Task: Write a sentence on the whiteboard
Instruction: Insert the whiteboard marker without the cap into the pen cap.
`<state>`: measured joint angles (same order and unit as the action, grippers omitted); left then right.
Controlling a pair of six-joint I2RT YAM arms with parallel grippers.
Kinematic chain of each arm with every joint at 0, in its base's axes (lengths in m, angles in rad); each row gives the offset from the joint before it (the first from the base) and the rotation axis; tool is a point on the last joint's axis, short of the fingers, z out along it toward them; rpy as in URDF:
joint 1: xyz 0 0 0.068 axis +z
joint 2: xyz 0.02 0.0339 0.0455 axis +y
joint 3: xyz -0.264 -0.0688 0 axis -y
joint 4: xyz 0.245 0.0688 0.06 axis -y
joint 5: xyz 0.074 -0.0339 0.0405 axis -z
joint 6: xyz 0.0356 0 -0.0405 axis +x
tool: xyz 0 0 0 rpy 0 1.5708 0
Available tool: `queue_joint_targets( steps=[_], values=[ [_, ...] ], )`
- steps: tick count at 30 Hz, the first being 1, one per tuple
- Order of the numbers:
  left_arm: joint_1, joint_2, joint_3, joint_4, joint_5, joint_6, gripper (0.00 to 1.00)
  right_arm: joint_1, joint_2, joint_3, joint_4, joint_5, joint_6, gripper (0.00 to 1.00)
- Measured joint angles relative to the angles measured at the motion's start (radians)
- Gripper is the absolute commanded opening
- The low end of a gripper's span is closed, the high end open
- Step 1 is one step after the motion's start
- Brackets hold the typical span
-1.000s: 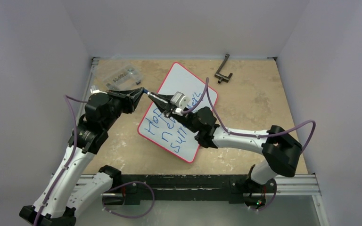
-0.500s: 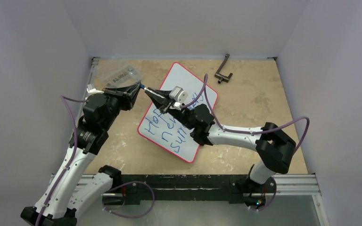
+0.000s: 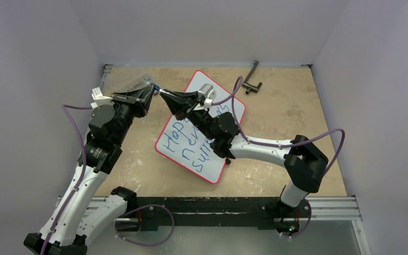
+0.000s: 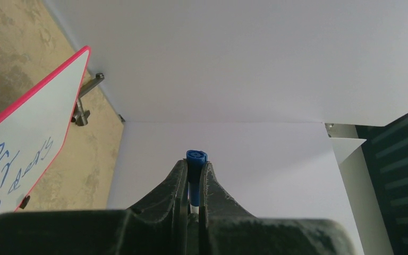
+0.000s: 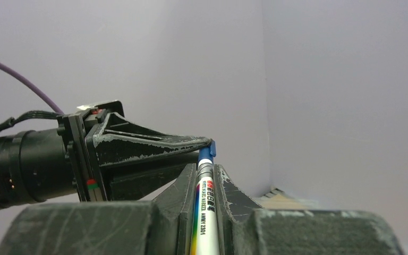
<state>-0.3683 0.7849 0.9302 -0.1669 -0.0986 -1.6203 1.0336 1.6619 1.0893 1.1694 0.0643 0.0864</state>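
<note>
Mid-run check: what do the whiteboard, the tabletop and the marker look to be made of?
Whiteboard: smooth, even white sheet, likely a coated or melamine face, with a thin red rim that looks like plastic. Tabletop: matte tan with mottled patches, perhaps stone-look laminate or composite board. Marker: glossy white printed barrel with a blue cap, probably plastic.

Tan table [image 3: 297,117] under whiteboard [image 3: 188,147], clear packet [image 3: 130,83], black crank [image 3: 251,78]

Whiteboard [image 3: 213,170], apparently flat; slanted blue sentence [image 3: 187,146]
</note>
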Motion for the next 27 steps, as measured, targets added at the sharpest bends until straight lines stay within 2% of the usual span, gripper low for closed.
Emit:
queue_joint_targets(
  steps=[14, 27],
  values=[
    [0.002, -0.036, 0.046, 0.037, -0.021, 0.083, 0.0, -0.018, 0.015, 0.111, -0.038, -0.084, 0.225, 0.0],
    [0.002, -0.049, 0.061, 0.092, -0.093, 0.106, 0.0, -0.095, 0.069, 0.315, -0.216, -0.323, 0.375, 0.0]
  ],
)
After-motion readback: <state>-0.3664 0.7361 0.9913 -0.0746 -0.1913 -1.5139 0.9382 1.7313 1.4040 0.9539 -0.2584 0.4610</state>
